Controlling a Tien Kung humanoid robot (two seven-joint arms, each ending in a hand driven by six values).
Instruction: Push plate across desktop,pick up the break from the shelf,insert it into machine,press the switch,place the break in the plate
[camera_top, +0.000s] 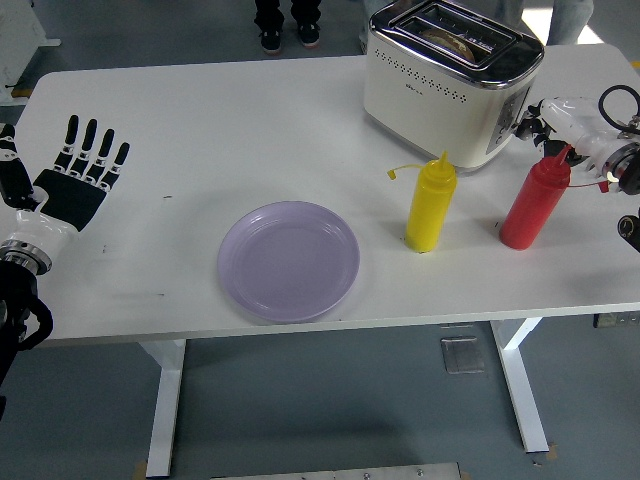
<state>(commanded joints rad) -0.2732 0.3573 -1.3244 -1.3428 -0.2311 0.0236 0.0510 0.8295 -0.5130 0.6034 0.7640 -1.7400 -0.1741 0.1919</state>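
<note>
A lilac plate (289, 259) lies near the table's front edge, in the middle. A cream toaster (451, 83) stands at the back right, with a slice of bread (452, 40) down in its slot. My right hand (556, 119) is at the toaster's right end, its curled fingers against the side where the switch sits; it holds nothing. My left hand (83, 175) is held up at the table's left, fingers spread and straight, well away from the plate.
A yellow squeeze bottle (431, 203) and a red squeeze bottle (535, 200) stand in front of the toaster, the red one just below my right hand. A person's shoes (288, 30) show beyond the table's far edge.
</note>
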